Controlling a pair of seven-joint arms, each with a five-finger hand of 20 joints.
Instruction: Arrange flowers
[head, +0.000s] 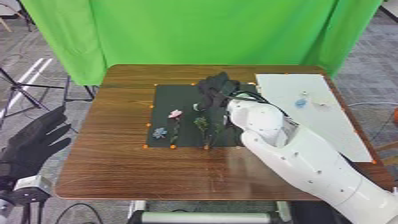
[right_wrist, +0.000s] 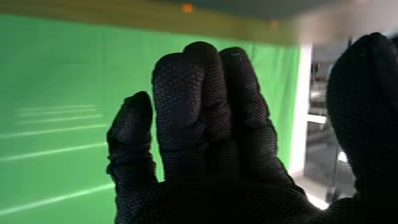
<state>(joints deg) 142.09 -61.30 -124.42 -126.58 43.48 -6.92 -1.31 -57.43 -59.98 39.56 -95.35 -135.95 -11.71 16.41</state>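
Right wrist view: right hand has straight fingers, thumb apart.

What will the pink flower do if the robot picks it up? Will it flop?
The pink flower is probably light, since it looks small and thin-stemmed. It might droop a bit, with its bloom at one end of that stem.

Bright overall, pale streaky glare
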